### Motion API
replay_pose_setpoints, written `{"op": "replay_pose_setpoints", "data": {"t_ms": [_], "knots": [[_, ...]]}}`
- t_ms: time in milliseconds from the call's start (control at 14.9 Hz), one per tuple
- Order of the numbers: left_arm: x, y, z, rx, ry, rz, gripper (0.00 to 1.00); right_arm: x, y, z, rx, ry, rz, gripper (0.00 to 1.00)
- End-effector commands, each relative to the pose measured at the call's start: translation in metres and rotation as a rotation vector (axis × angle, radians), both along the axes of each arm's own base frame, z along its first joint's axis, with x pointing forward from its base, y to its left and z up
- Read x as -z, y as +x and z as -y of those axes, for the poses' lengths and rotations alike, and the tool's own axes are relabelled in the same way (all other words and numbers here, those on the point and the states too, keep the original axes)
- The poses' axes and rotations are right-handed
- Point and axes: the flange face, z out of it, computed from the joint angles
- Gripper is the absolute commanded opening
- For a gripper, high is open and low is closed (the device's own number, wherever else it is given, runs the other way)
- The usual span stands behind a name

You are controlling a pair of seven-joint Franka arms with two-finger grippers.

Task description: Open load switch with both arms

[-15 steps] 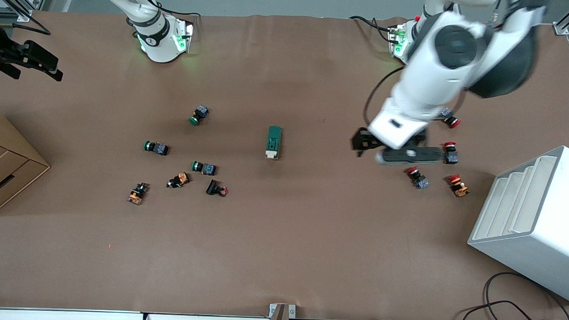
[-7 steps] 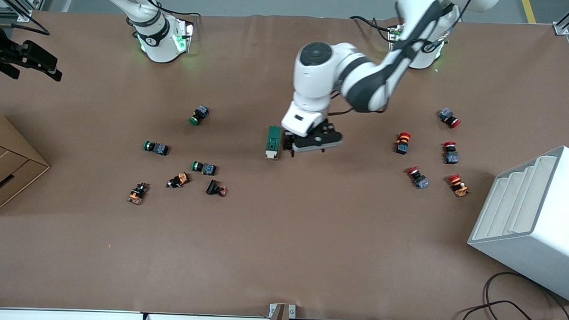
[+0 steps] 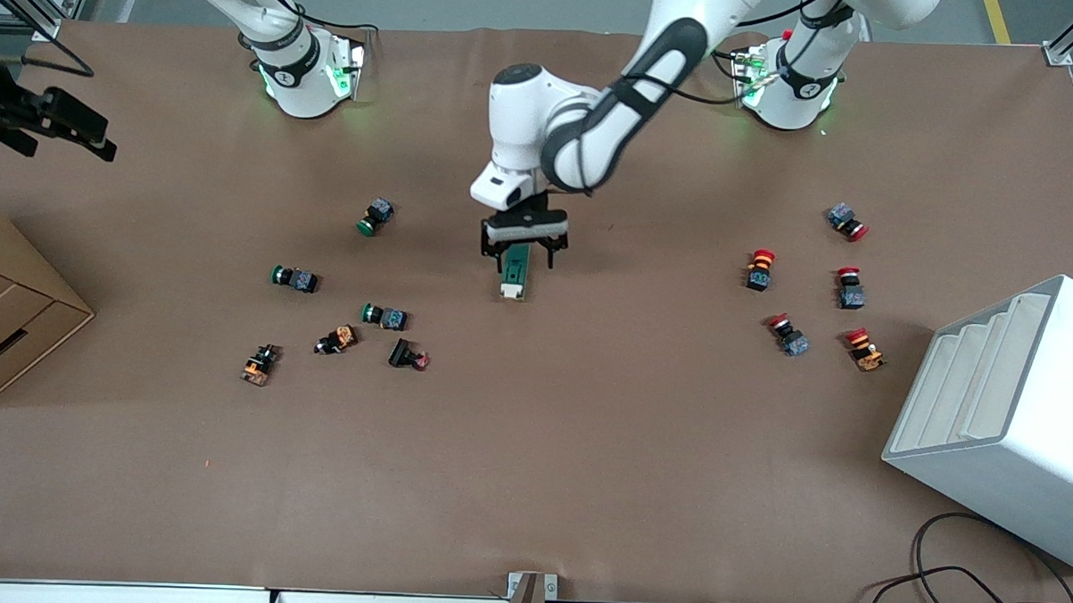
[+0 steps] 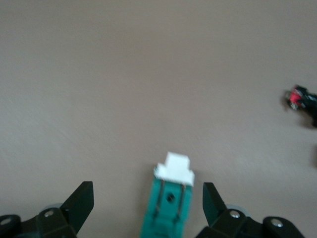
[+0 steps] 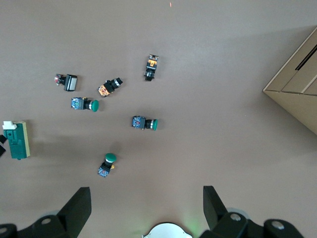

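Observation:
The load switch [image 3: 514, 274] lies flat mid-table, a dark-green block whose white lever [image 3: 512, 291] is the end nearer the front camera. My left gripper [image 3: 521, 247] is low over its green end, open, one finger on each side with a gap to the block. In the left wrist view the load switch [image 4: 171, 201] sits between the fingers [image 4: 81, 198], the white lever [image 4: 174, 167] poking out past them. My right gripper [image 5: 146, 198] hangs open and empty, high above its own base [image 5: 168, 232]. From there the load switch [image 5: 17, 141] shows at the view's edge.
Green, orange and black push-buttons [image 3: 384, 316] are scattered toward the right arm's end. Several red ones [image 3: 759, 268] lie toward the left arm's end. A white slotted rack [image 3: 1005, 416] and a cardboard box [image 3: 10, 310] stand at the table's two ends.
My left arm swung from over the red push-buttons across to the load switch, turned its gripper and lowered it astride the green end. The right arm barely shifted.

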Motion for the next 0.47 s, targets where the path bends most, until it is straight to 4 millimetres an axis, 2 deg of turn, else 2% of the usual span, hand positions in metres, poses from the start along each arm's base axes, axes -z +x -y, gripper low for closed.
{"op": "replay_pose_setpoints", "data": {"t_ms": [0, 135, 269, 404], "knots": [[0.019, -0.023, 0.007, 0.028, 0.002, 0.067, 0.97, 0.022, 0.027, 0.012, 0.031, -0.004, 0.004, 1.00], [0.038, -0.045, 0.009, 0.067, 0.014, 0.112, 0.97, 0.046, 0.042, 0.013, 0.026, -0.004, -0.028, 1.00], [0.060, -0.069, 0.004, 0.133, 0.050, 0.162, 0.97, 0.083, 0.061, 0.014, 0.023, -0.004, -0.077, 1.00], [0.083, -0.083, 0.001, 0.140, 0.077, 0.231, 0.97, 0.093, 0.067, 0.011, 0.012, -0.026, -0.087, 1.00]]}}
